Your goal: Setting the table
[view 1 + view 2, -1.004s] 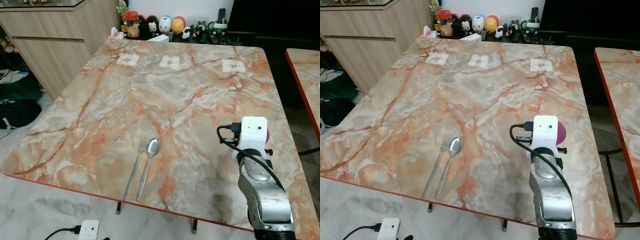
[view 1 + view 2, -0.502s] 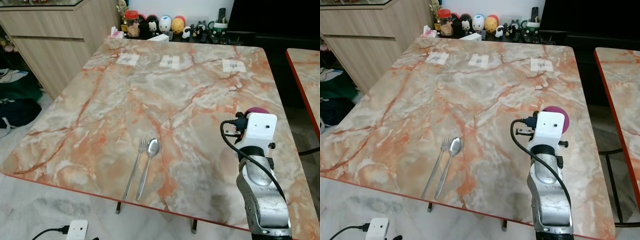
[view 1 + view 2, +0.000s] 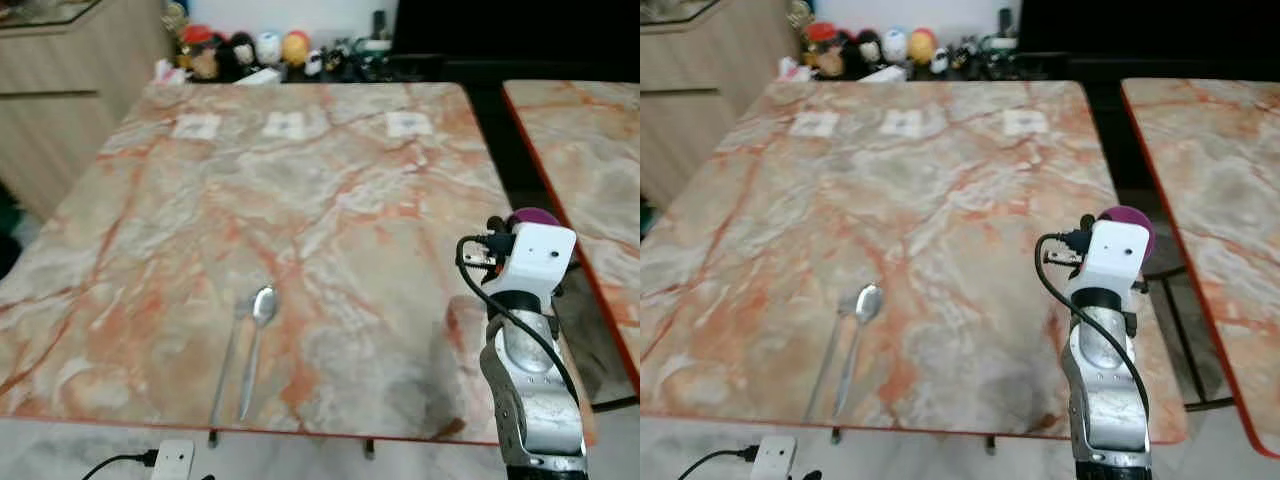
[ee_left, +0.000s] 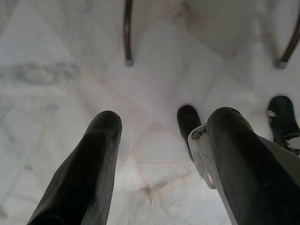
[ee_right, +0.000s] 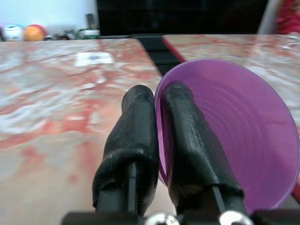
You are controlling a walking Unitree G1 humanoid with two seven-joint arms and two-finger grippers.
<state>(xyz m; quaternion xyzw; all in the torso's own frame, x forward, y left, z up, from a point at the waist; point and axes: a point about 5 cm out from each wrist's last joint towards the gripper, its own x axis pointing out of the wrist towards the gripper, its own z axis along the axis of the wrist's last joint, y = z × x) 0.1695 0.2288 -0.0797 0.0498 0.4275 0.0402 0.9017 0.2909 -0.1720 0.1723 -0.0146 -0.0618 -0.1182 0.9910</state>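
Marble table [image 3: 300,190]: orange-veined top with a red edge, robot standing at the near side. A 2nd table [image 3: 590,130] of the same pattern stands just to the right across a narrow gap. 3 small white tags [image 3: 287,124] lie in a row toward the far edge, and a line of toy figures [image 3: 240,50] sits beyond it.

Right arm [image 3: 530,400]: raised over the near right corner of the table, white wrist box on top. Right gripper [image 5: 159,126]: its 2 fingers are pressed tight on the rim of a purple bowl [image 5: 234,136], 1 finger inside the wall, 1 outside. The bowl hangs off the table, tilted, its mouth facing sideways; from the head it peeks out behind the wrist box near the table's right edge.

Left gripper [image 4: 164,140]: hangs low over the pale tiled floor [image 4: 61,61], fingers spread, nothing between them. Moving.

Fork [image 3: 224,372] and spoon [image 3: 254,345]: side by side, touching or nearly so, near the front edge, well left of the bowl.

Step in hand, as I judge it: carrying the bowl to its place. Next move calls for carrying it further right, away from the cutlery, toward the 2nd table, then releasing.
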